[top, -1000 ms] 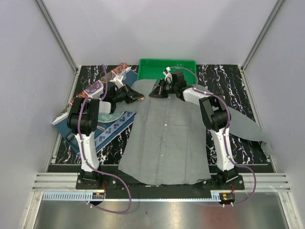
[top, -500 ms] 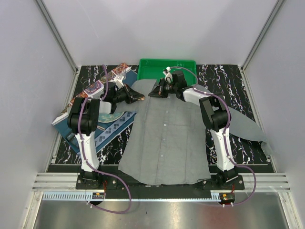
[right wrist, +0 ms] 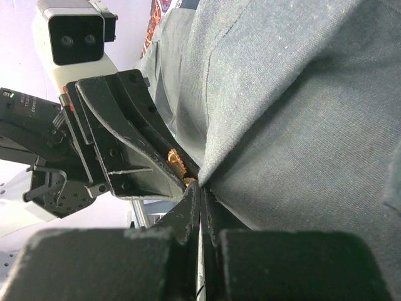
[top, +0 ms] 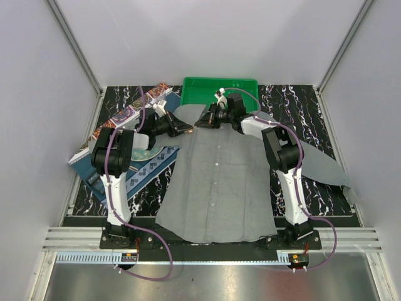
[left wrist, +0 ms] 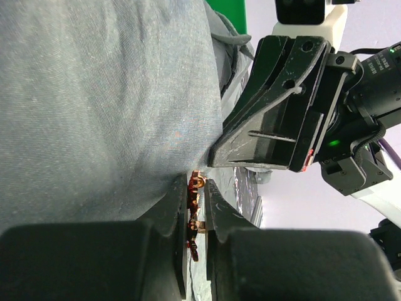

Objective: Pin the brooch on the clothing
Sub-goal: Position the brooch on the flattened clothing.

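The tiny red-orange, flower-like glinting brooch [left wrist: 193,216] is clamped in the nearly closed left gripper [left wrist: 194,191]. It is just left of the lifted edge of the plain grey button-up shirt [left wrist: 94,94], which seems pinched by the fully closed right gripper [right wrist: 199,188] directly opposite.

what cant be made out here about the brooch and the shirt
Left wrist view: the brooch sits mostly hidden between the fingers of the left gripper; whether its pin has entered the shirt is unseen.
Right wrist view: the right gripper is shut at the shirt's edge; its fingers hide any pinched cloth.
Top view: brooch too small, only an orange glint at the left gripper's tip.
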